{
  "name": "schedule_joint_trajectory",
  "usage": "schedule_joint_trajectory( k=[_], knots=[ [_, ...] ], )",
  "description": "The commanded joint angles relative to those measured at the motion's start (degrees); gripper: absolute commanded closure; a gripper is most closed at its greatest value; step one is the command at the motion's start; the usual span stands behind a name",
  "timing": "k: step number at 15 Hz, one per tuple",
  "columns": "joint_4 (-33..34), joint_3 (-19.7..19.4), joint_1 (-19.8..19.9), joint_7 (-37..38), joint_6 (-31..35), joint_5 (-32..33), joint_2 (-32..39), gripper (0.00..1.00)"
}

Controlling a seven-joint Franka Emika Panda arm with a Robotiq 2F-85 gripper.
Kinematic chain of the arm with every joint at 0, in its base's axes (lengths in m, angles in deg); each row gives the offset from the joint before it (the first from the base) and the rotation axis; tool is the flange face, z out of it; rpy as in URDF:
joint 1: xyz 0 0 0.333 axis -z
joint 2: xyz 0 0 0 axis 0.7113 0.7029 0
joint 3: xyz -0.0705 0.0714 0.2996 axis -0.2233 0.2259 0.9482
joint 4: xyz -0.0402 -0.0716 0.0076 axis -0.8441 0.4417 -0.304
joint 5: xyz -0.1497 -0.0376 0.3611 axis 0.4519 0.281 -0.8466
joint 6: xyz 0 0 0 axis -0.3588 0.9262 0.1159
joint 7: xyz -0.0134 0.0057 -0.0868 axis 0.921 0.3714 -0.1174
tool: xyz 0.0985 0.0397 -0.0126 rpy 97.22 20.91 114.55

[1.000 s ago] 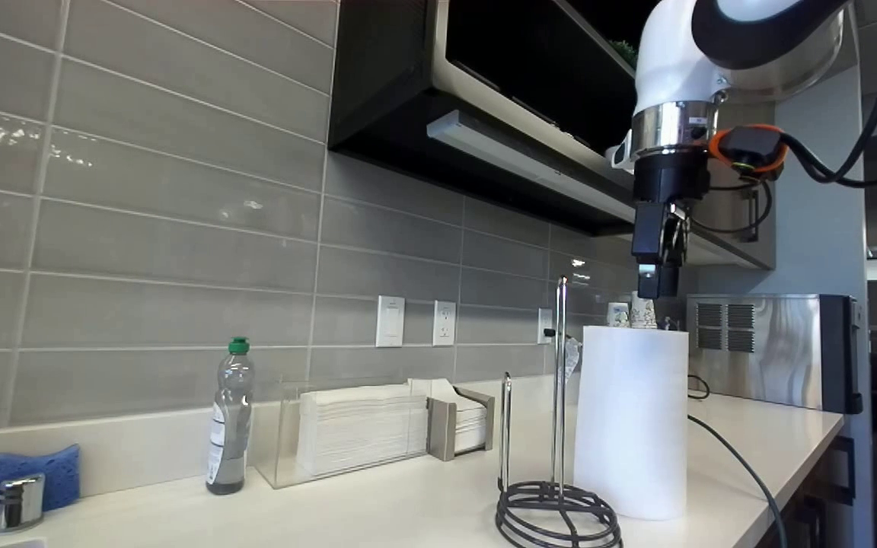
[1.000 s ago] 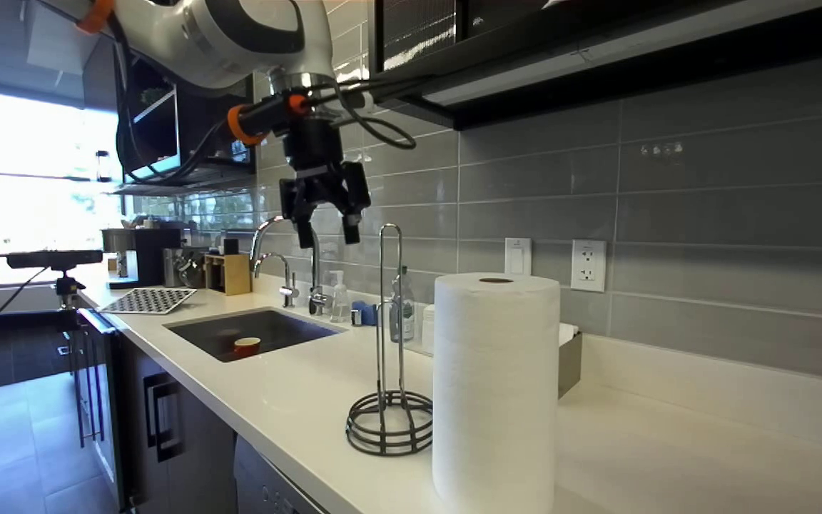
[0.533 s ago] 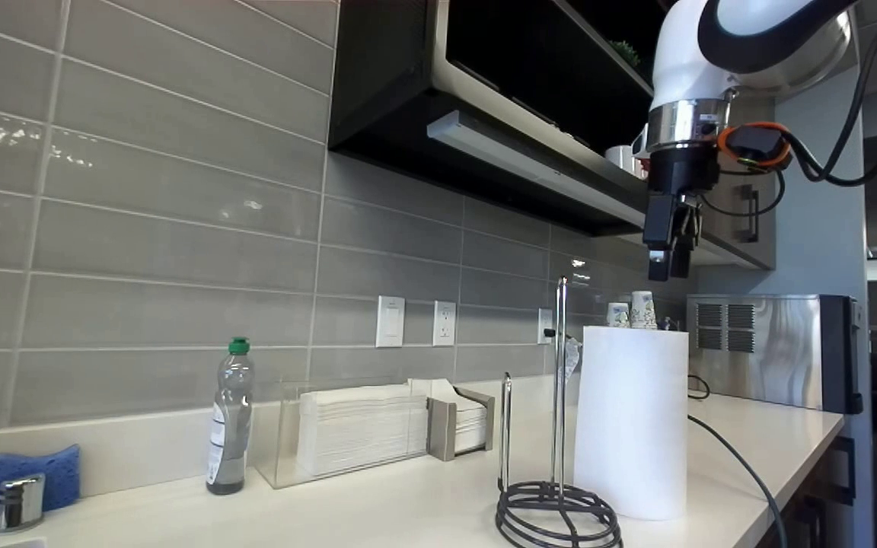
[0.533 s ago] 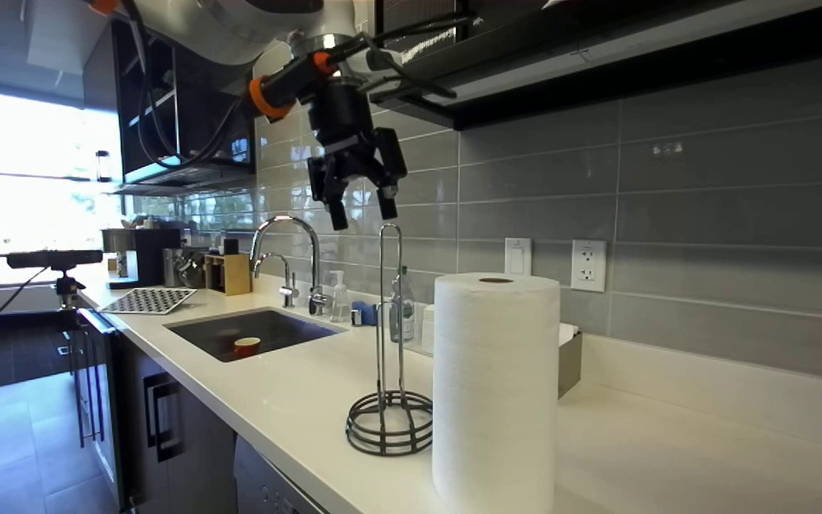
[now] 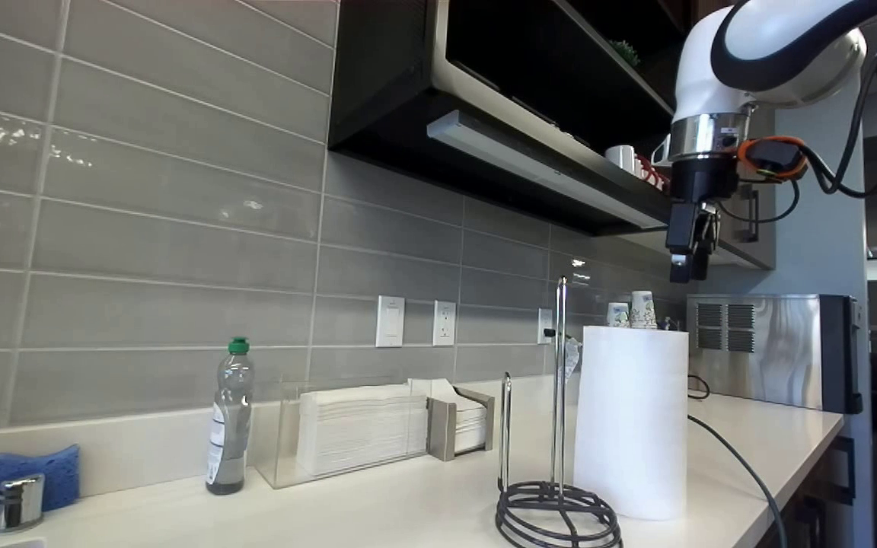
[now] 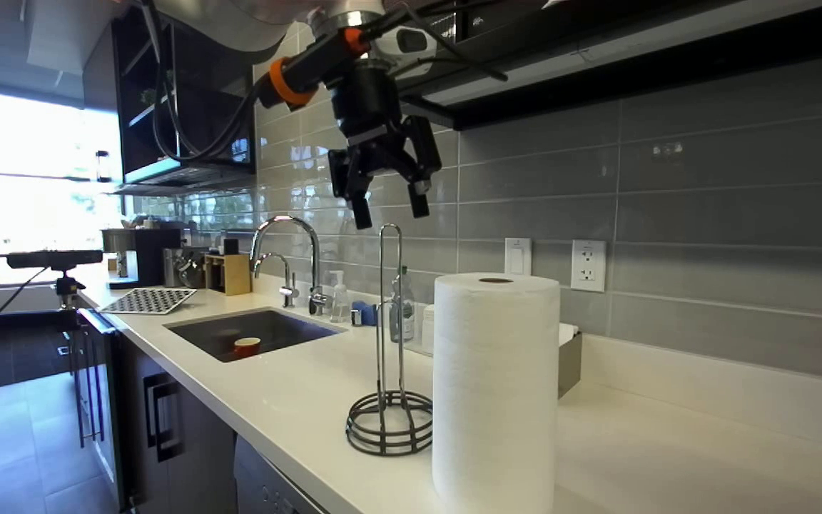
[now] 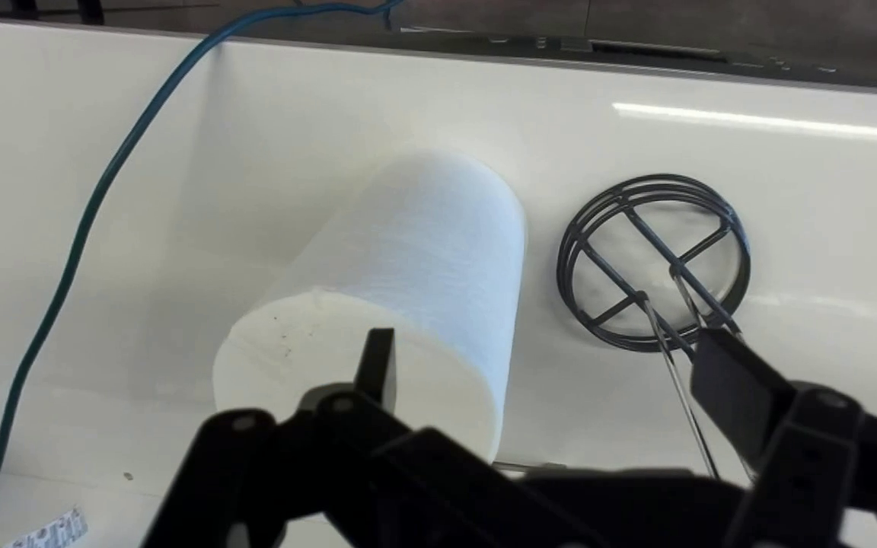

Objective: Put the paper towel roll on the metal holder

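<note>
– Any room along the front edge (image 7: 438, 55) of the counter (image 7: 827, 228)?

– Yes, a strip of white surface between that edge and the foot of the paper towel roll (image 7: 431, 232). Standing upright, just beside the metal holder (image 5: 558, 426), with a narrow gap between. More counter on the roll's opposite side, as far as a teal cable (image 7: 82, 236) running out over the edge.

– And the gripper (image 6: 390, 208)?

– Higher than roll and holder in both exterior views, jaws unclenched and parted wide.

– Anything peculiar to a single view?

– In an exterior view, a dark sink (image 6: 281, 330) with a red cup (image 6: 247, 348) inside, plus the roll's brown core (image 6: 496, 280). In an exterior view, a metal-sided appliance (image 5: 770, 350) beyond the roll. In the wrist view, the holder's wire base (image 7: 678, 266) from above, nearly whole.

– Counted up?

– One roll. One holder, with two uprights (image 5: 505, 426), tall and short. One gripper, two fingers (image 7: 377, 365). One green-capped bottle (image 5: 231, 426) in both exterior views. In an exterior view, two patterned paper cups (image 5: 642, 310) and three wall plates (image 5: 390, 321).
</note>
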Motion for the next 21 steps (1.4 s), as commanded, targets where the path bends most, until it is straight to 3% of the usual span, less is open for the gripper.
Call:
schedule_joint_trajectory(
  k=[1,12,13,21],
  knots=[
    [0.2,-1.7,0.0,-4.8,2.0,0.0,1.1,0.00],
    [0.7,-2.9,-1.8,-13.8,10.2,-2.5,9.9,0.00],
    [-0.3,-1.8,-0.8,-11.1,8.7,-1.0,8.2,0.00],
    [-0.9,-3.0,-0.5,-13.1,11.4,-1.4,9.3,0.00]
  ],
)
